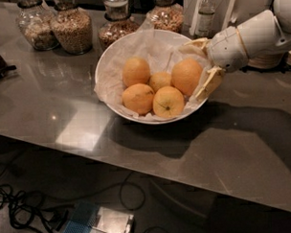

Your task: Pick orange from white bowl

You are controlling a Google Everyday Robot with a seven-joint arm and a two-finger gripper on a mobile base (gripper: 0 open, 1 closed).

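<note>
Orange (185, 76) upright-oval, gripper (196, 69) at its R

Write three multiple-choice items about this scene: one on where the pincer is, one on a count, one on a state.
1. The pincer is: A at the bowl's right rim; B over the jars; C under the table.
2. Count of fruits in the bowl: A three; B five; C eight.
3. The orange is: A lifted; B on the table; C lying in the bowl.
Answers: 1 A, it sits at the rim beside the orange; 2 B, five show; 3 C, it rests among the others.
</note>
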